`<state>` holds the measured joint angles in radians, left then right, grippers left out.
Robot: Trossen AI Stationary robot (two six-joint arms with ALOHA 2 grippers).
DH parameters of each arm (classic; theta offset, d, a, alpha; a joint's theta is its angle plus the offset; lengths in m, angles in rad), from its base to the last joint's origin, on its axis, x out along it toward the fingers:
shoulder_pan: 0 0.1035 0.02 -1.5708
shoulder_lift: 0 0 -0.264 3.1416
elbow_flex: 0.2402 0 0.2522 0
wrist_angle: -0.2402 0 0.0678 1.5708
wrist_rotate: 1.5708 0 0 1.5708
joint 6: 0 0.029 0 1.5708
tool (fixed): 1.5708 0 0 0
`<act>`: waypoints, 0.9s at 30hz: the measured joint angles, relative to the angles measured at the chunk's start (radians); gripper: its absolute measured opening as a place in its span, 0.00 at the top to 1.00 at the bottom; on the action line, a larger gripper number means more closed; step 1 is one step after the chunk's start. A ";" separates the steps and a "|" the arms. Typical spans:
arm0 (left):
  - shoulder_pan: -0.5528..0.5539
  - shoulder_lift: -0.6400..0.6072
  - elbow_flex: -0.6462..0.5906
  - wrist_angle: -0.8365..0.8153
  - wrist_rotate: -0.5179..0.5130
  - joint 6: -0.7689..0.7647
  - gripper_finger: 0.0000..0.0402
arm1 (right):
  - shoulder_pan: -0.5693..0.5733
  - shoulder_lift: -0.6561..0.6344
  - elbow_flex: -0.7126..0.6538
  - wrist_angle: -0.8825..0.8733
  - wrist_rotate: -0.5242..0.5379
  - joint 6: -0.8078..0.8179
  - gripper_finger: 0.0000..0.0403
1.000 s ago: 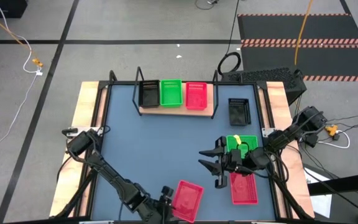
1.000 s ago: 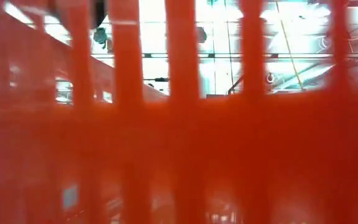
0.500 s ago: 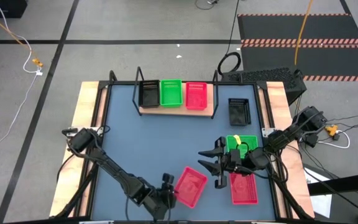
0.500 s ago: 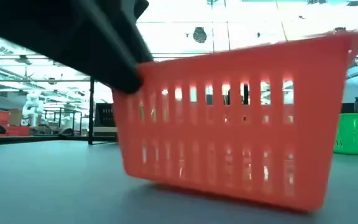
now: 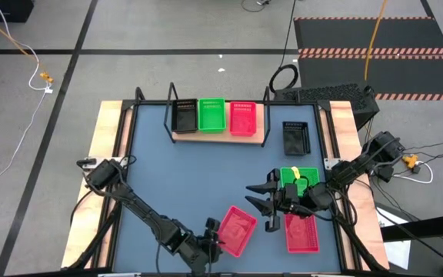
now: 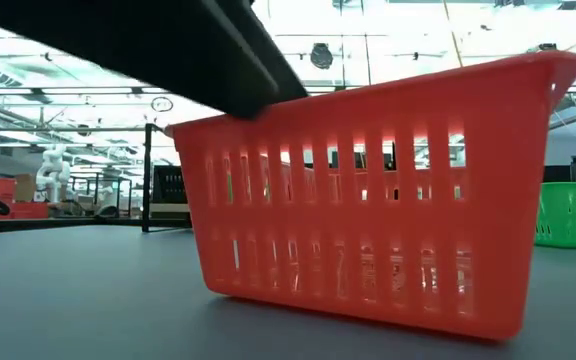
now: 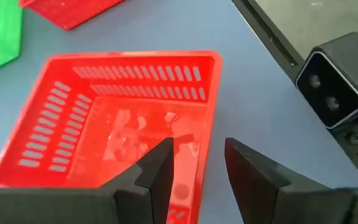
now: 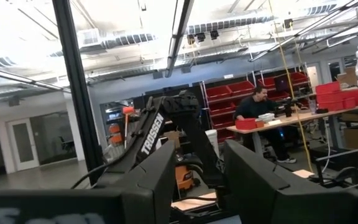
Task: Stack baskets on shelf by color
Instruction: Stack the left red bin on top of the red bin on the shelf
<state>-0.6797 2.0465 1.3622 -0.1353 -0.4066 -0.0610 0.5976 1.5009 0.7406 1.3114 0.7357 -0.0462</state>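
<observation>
On the wooden shelf (image 5: 218, 137) at the table's far side stand a black basket (image 5: 184, 116), a green basket (image 5: 211, 115) and a red basket (image 5: 242, 118), side by side. A second red basket (image 5: 238, 229) is near the table's front, with my left gripper (image 5: 214, 233) part open around its wall. My right gripper (image 5: 257, 203) hangs open and raised beside a green basket (image 5: 299, 178) on the table; its fingers (image 8: 166, 180) point into the room and hold nothing. My left gripper has the red basket's side wall (image 7: 209, 134) between its fingers, one finger (image 7: 159, 171) inside the basket and one (image 7: 247, 171) outside. The fingers slant down from the table's near left. In the low view the basket (image 6: 368, 200) stands upright, close to or on the tabletop.
A loose black basket (image 5: 296, 137) lies right of the shelf and a third red basket (image 5: 301, 233) at the near right. The low camera's housing (image 7: 334, 87) sits at the near edge. A seated person (image 8: 257, 106) shows in the room beyond.
My left gripper has swung away from the table's near edge, toward the middle, still part open around the basket's wall. The red basket has gone with it: it stood right up against the low camera, and now it is farther out on the table and turned a little.
</observation>
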 joint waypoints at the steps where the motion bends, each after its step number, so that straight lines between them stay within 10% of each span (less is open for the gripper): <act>1: 0.002 0.009 0.000 0.011 0.007 0.009 0.64 | 0.000 0.000 0.000 0.000 0.000 0.000 0.68; 7: 0.021 0.043 -0.001 -0.002 0.047 0.015 0.66 | 0.000 0.000 0.000 -0.006 -0.002 0.001 0.68; 17: 0.070 -0.001 -0.001 -0.062 0.041 -0.023 0.97 | 0.000 0.000 0.000 0.004 -0.002 -0.002 0.68; 27: 0.090 -0.185 0.000 -0.220 -0.193 -0.015 0.98 | -0.008 -0.022 0.040 -0.010 0.000 -0.211 0.68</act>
<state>-0.5893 1.8611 1.3617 -0.3548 -0.5993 -0.0757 0.5893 1.4793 0.7809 1.3013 0.7361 -0.2572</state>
